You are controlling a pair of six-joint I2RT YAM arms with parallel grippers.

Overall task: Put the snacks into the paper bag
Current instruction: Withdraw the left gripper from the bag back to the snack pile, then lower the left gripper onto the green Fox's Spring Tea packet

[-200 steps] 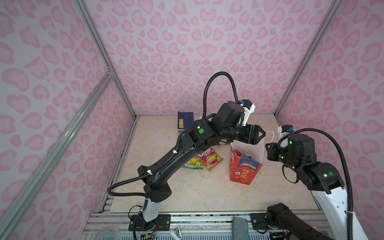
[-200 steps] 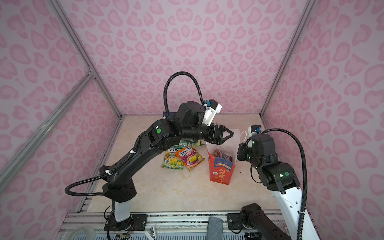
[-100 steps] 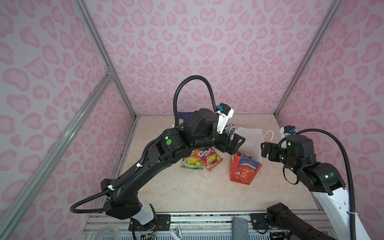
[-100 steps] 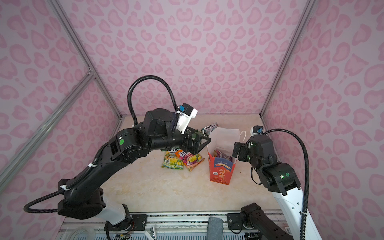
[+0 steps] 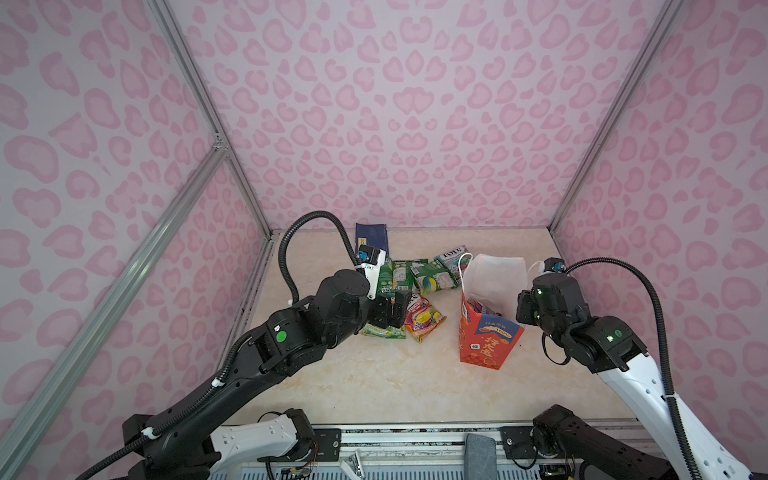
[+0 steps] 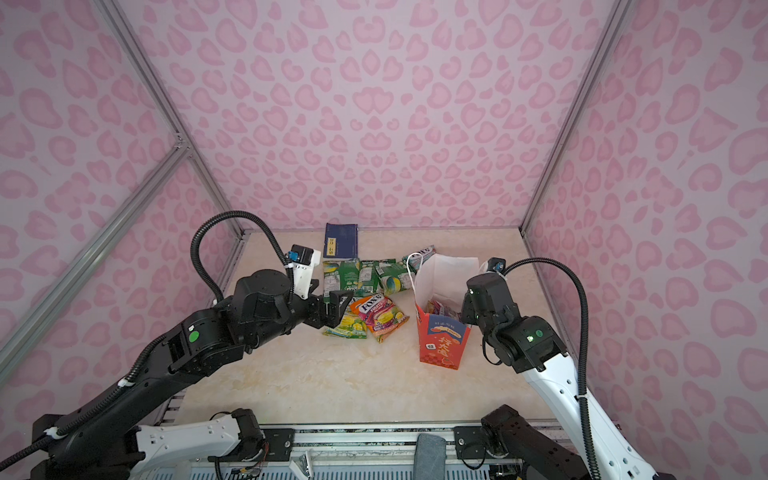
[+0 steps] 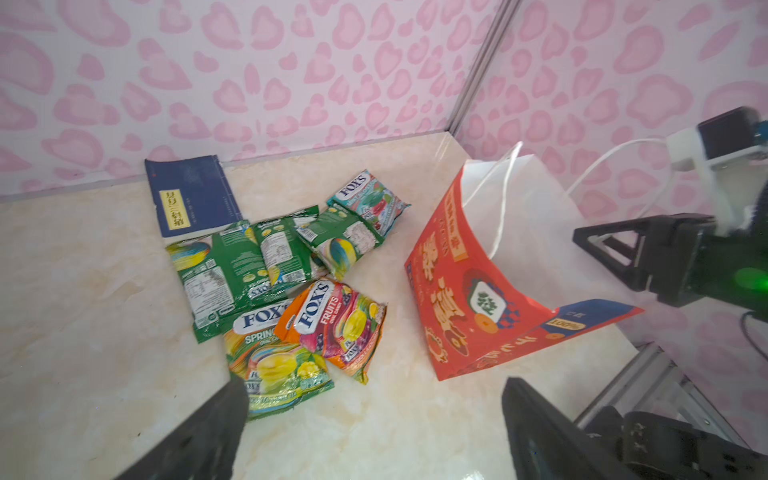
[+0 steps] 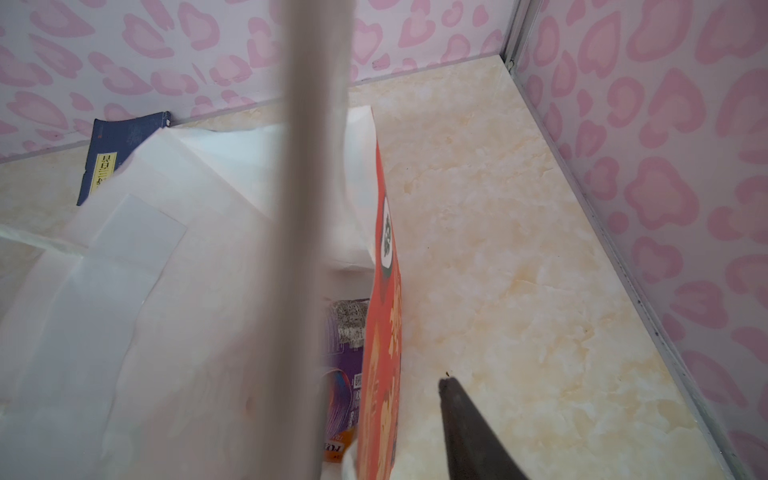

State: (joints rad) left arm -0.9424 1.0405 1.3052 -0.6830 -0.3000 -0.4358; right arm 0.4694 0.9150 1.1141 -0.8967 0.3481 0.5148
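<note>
The red-orange paper bag [image 5: 486,340] [image 6: 442,345] stands right of centre with its white mouth open. Inside it lies a purple snack packet [image 8: 345,374]. Several more snacks lie left of it: green packets [image 5: 399,276], a teal one [image 7: 370,199], an orange one [image 7: 328,324] and a yellow-green one [image 7: 278,365]. My left gripper [image 7: 374,386] [image 5: 392,309] hangs open well above the yellow-green packet's near end, holding nothing. My right gripper [image 7: 598,257] is open astride the bag's right wall [image 8: 386,291]. One finger [image 8: 465,415] is outside, clear of the paper; the other is hidden.
A flat dark-blue booklet [image 5: 371,239] [image 6: 340,241] lies against the back wall behind the packets. A blurred white cord handle [image 8: 316,166] crosses the right wrist view. Pink walls close in the marble floor [image 5: 395,382] on three sides.
My left arm has swung back from above the bag's mouth to the pile of packets and come down, gripper open. The right arm has stayed at the bag's right side.
</note>
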